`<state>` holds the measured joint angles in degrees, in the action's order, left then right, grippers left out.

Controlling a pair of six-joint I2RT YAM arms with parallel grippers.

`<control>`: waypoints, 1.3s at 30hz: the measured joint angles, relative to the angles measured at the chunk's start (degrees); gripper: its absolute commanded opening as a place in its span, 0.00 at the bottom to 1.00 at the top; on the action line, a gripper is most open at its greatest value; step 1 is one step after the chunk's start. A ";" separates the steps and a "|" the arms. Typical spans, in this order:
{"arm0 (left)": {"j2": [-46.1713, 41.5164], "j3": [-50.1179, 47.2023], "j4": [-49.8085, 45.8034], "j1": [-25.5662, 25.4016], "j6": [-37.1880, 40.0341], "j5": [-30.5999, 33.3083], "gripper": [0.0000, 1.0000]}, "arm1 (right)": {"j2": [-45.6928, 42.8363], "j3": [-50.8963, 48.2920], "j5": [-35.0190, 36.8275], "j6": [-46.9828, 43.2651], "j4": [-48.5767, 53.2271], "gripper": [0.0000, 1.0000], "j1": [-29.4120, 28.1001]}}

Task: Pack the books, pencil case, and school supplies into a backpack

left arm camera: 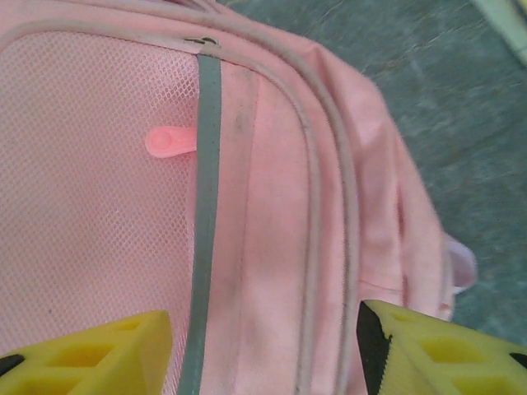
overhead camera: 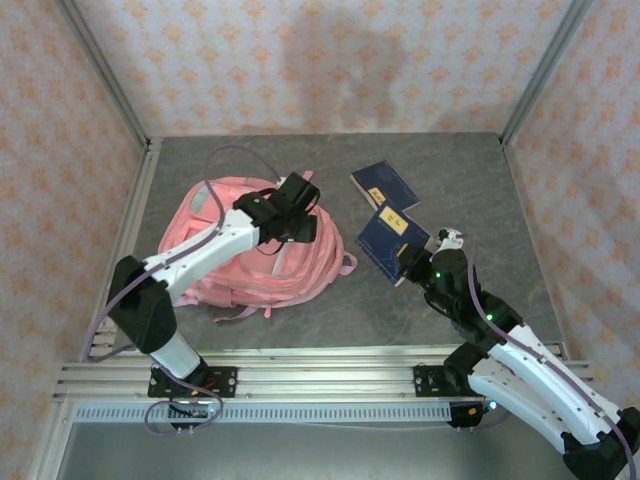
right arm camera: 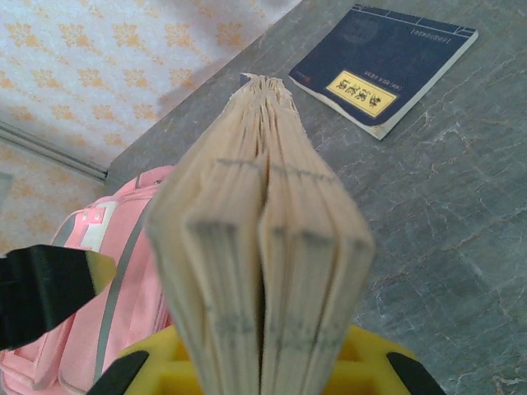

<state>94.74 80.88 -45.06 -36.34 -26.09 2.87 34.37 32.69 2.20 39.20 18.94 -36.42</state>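
Grey table (overhead camera: 480, 190); right pincer (overhead camera: 415, 262) clamps navy book (overhead camera: 393, 238) near pink backpack (overhead camera: 310, 265).

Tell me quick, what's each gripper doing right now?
Left gripper: open over the backpack, holding nothing.
Right gripper: closed on a book.
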 measured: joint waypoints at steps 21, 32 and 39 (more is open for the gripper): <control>8.31 2.16 -1.86 4.63 3.13 -9.16 0.33 | -0.15 0.33 -0.02 -2.01 0.92 0.00 0.11; 9.27 1.55 -1.46 5.51 2.40 -11.32 0.00 | -2.10 0.70 0.04 -2.49 3.15 0.00 0.11; 4.55 1.57 -2.62 5.81 3.96 -11.87 0.00 | -2.25 1.03 0.42 -2.93 3.43 0.00 0.11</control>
<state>99.29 82.46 -47.68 -30.52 -22.13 -8.99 32.12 33.71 2.61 36.27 22.37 -36.32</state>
